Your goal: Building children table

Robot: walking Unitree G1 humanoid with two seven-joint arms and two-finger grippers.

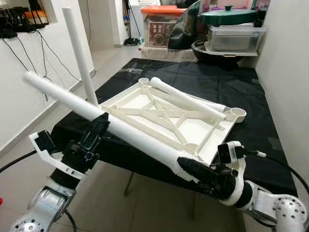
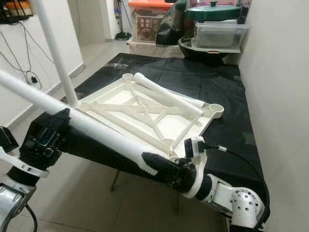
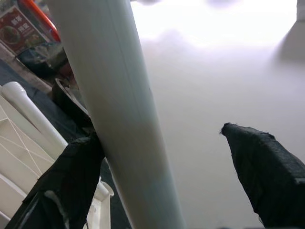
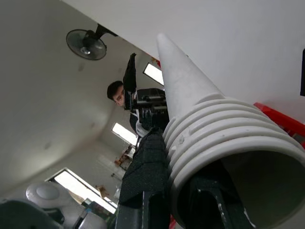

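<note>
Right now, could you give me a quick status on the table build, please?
Right gripper shut on white leg at threaded end. Left gripper open around its middle. Upturned tabletop on black cloth; one leg upright, two more lying across it.

Four white table legs [image 1: 120, 128], one overturned white tabletop [image 1: 159, 118], two grippers [image 1: 89, 145]

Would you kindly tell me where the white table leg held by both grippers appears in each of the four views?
Left eye view: white table leg runs diagonally from upper left to lower right.
Right eye view: the same diagonal, left edge to lower centre.
Left wrist view: thick tube rising through the centre-left.
Right wrist view: seen end-on, its ribbed open end at lower right.
Shared landmark: upturned white tabletop.
</note>
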